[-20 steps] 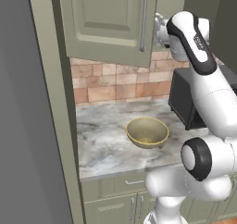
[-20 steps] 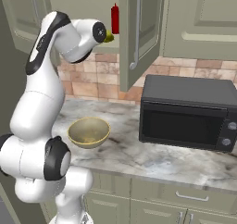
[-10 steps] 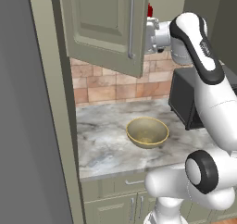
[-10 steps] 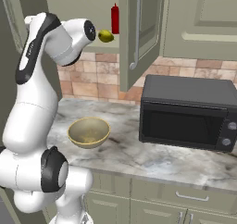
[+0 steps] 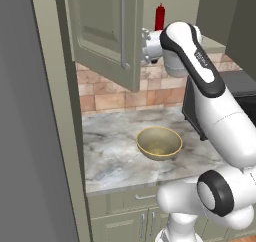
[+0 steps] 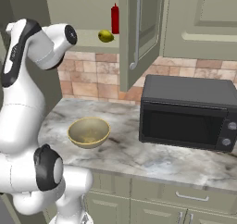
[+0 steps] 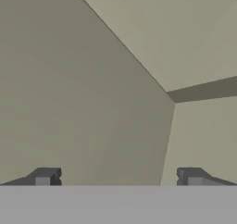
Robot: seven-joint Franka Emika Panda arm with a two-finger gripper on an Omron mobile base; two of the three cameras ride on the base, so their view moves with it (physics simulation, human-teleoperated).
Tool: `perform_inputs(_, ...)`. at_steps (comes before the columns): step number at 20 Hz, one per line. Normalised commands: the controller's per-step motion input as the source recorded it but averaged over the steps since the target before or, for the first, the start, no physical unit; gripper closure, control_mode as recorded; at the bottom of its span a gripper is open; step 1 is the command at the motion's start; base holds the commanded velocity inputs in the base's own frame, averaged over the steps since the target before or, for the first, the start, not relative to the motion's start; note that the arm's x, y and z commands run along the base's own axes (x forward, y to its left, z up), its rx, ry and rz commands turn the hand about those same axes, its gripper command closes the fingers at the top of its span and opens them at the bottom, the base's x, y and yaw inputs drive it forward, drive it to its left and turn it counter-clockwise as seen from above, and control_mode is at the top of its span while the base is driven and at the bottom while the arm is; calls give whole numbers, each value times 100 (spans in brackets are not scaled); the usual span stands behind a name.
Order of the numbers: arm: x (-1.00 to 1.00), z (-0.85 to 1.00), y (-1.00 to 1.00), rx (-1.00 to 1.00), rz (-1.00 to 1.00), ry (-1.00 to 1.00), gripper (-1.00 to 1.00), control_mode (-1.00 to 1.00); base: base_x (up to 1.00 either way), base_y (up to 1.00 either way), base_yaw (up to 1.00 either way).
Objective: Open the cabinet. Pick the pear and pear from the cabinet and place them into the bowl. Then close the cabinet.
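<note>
no readable text, no labels, no brands, no numbers on anything in view

The left base view looks forward and down from behind the white arm, which rises at its lower right, over the marbled grey counter (image 5: 115, 156) toward the brick-tile backsplash, with a grey wall panel close along its left edge. The right base view faces the same counter from the other side, arm at its lower left. Both share the dull golden-tan round bowl (image 5: 159, 142) (image 6: 88, 132), the open sage-green wall cabinet door (image 5: 107, 31) (image 6: 139, 31), the red squeeze bottle (image 5: 160, 17) (image 6: 115, 18) and the black microwave (image 5: 220, 103) (image 6: 190, 112). The hand view sits very near flat sage-green panels (image 7: 92, 93), looking along the two dark finger tips (image 7: 44, 177) at its bottom edge.
</note>
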Motion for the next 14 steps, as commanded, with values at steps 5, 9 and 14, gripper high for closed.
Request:
perform_inputs(5, 0, -15, 57, 0, -8, -2, -100, -100, 0, 0, 0)
perform_inputs(9, 0, -13, 66, 2, -17, -9, -100, -100, 0, 0, 0)
perform_inputs(14, -4, 0, -16, 0, -1, -2, -100, -100, 0, 0, 0)
